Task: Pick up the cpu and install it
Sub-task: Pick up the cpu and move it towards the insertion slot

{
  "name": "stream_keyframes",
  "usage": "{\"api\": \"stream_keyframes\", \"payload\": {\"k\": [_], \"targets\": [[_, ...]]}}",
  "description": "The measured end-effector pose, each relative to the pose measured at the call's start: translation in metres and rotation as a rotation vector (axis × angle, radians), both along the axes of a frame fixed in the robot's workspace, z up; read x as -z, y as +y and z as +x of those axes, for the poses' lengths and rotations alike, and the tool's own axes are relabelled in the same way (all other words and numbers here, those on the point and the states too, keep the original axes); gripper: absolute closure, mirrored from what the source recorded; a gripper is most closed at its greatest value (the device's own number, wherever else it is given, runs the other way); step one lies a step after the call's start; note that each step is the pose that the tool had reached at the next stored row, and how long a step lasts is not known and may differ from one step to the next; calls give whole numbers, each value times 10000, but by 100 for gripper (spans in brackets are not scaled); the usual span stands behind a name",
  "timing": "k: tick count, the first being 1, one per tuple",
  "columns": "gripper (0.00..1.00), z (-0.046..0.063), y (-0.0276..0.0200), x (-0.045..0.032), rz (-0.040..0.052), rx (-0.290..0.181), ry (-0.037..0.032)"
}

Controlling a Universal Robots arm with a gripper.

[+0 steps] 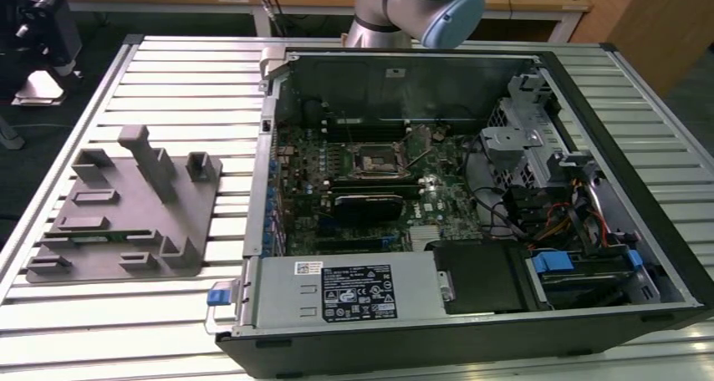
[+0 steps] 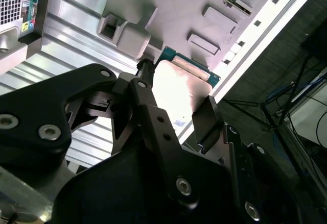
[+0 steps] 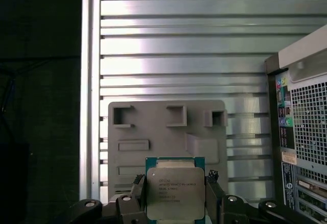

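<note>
The cpu (image 3: 175, 196) is a flat square chip with a silver top and a green rim. It sits clamped between the two black fingers of my gripper (image 3: 175, 185), high above the grey fixture block (image 3: 166, 132). In the second wrist view the cpu (image 2: 179, 89) shows as a shiny plate with its green edge, and the gripper (image 2: 176, 101) is shut on it from both sides. The motherboard socket (image 1: 374, 158) lies inside the open computer case (image 1: 624, 180), with its dark centre showing.
The grey fixture block (image 1: 123, 214) with posts and recesses stands on the ribbed metal table (image 1: 201, 80) at the exterior view's left. The arm's base (image 1: 419, 5) rises behind the case. A black finned block (image 1: 369, 204) lies just below the socket. The case's rear panel (image 3: 304, 147) is beside the fixture.
</note>
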State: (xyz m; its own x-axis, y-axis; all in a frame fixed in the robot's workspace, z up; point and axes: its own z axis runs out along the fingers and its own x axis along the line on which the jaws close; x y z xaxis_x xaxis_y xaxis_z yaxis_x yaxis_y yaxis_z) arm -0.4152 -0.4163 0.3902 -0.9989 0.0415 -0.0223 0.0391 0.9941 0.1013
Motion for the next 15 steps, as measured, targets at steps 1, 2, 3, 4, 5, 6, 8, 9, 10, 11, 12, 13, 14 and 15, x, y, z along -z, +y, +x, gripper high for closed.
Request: {"api": "stream_keyframes", "payload": {"k": [1,2,3,4,5,6,8,9,10,11,12,13,14,15], "targets": [[45,7,0,0,0,0,0],[45,15,0,1,0,0,-1],[45,22,1,0,0,0,0],[45,27,1,0,0,0,0],[45,33,2,0,0,1,0],[45,39,2,1,0,0,-1],[45,51,2,1,0,0,-1],[45,57,2,0,0,0,0],[45,66,2,0,0,-1,-1],[45,74,2,0,0,-1,0],[45,82,3,1,0,0,-1],[45,91,3,1,0,-1,-1],[45,99,3,0,1,0,-1],[45,106,3,0,0,0,-1]]}}
